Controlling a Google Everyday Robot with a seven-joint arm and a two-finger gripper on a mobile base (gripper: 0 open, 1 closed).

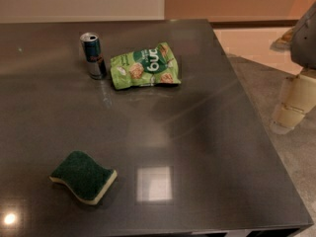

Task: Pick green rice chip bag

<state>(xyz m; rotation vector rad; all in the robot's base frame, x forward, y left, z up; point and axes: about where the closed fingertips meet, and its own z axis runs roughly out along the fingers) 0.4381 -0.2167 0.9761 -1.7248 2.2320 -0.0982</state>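
Dark tabletop [207, 132]: green rice chip bag [144, 66] lies beside can [93, 55]. Gripper [291, 110] hangs far right, fully open; best approach avoids the can.

Gripper [289, 112] partly beyond right edge

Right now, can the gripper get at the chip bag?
Probably yes. The gripper hangs right of the table, apart from the chip bag lying flat near the far edge. Nothing stands between them; the can sits at the bag's left, away from the approach, and the sponge lies near the front.
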